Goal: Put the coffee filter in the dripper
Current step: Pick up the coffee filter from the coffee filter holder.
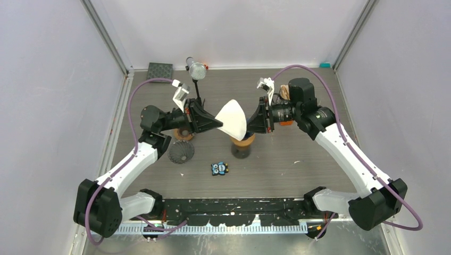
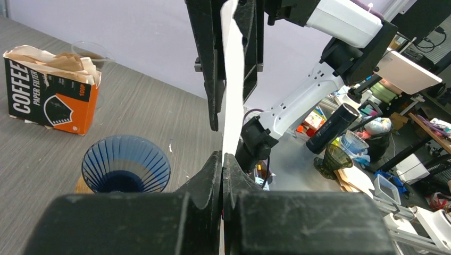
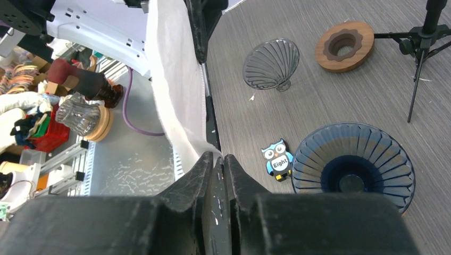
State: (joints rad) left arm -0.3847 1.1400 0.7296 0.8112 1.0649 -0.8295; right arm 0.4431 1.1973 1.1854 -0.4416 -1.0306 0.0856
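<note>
A white paper coffee filter (image 1: 233, 119) hangs in the air between both grippers, right above the blue ribbed dripper (image 3: 353, 164). The dripper stands on a wooden collar over a dark glass (image 1: 242, 144). My left gripper (image 2: 222, 155) is shut on the filter's left edge, and the filter (image 2: 230, 106) shows edge-on in that view. My right gripper (image 3: 219, 158) has its jaws a narrow gap apart. The filter's (image 3: 175, 79) lower corner rests at the tip of one finger. The dripper (image 2: 126, 164) lies below and to the left of the left jaws.
A second grey dripper (image 1: 181, 152) stands upright beside a wooden ring (image 1: 184, 134). An owl tag (image 1: 219, 169) lies in front of the dripper. A microphone stand (image 1: 197, 71) and a black pad (image 1: 160, 70) are at the back. An orange filter box (image 2: 50, 90) stands behind.
</note>
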